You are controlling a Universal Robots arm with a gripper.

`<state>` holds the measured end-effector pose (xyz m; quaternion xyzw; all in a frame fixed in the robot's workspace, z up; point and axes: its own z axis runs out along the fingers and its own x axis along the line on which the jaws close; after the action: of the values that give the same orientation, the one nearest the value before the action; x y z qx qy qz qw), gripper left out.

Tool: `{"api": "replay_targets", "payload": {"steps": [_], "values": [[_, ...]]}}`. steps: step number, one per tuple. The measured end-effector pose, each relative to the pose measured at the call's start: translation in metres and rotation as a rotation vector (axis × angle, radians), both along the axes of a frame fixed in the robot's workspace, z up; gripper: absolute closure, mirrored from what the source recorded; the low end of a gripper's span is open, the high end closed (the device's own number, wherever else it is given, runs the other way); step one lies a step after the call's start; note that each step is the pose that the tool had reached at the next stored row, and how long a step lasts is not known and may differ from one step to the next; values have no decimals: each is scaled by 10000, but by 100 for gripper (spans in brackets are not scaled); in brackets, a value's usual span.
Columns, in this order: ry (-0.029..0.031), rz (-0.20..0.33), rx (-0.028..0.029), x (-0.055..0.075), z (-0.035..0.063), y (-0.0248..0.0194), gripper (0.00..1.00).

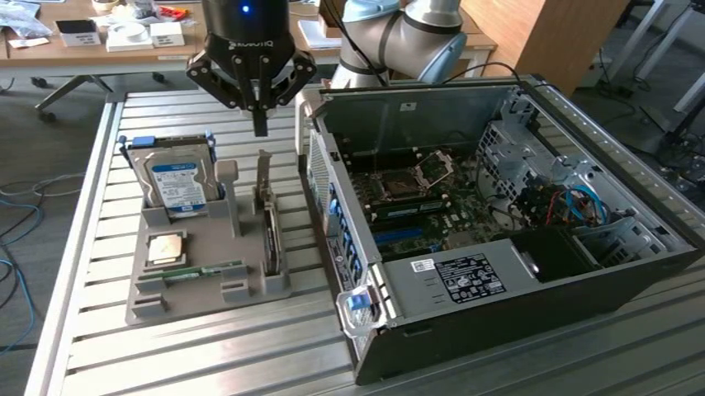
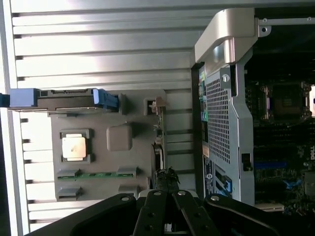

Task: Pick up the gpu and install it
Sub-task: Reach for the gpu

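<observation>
Gpu [image 1: 270, 231] stands on edge in the grey holder [image 1: 165, 301] on the slatted table [image 1: 220, 355], just to the exterior view's left of the open computer case [image 1: 617, 272]. The gripper [image 1: 260, 124] hangs above the card's far end, claw fingers pressed together on nothing. From the wrist, the gpu [image 2: 160, 120] runs edge-on between holder [image 2: 138, 157] and case [image 2: 224, 123]; the closed gripper [image 2: 167, 179] seems just clear of it

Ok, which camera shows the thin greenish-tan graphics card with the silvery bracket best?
The exterior view. There the thin greenish-tan gpu card stands on edge in the grey holder, one side face and its silvery bracket visible. The wrist view looks along its edge, so it is just a narrow strip.
</observation>
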<state>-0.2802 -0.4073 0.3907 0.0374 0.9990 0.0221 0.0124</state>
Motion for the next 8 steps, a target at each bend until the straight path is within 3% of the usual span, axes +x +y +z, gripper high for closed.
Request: {"api": "replay_targets", "payload": {"steps": [8], "values": [[-1,0,-1,-2,0,-116,89]]}}
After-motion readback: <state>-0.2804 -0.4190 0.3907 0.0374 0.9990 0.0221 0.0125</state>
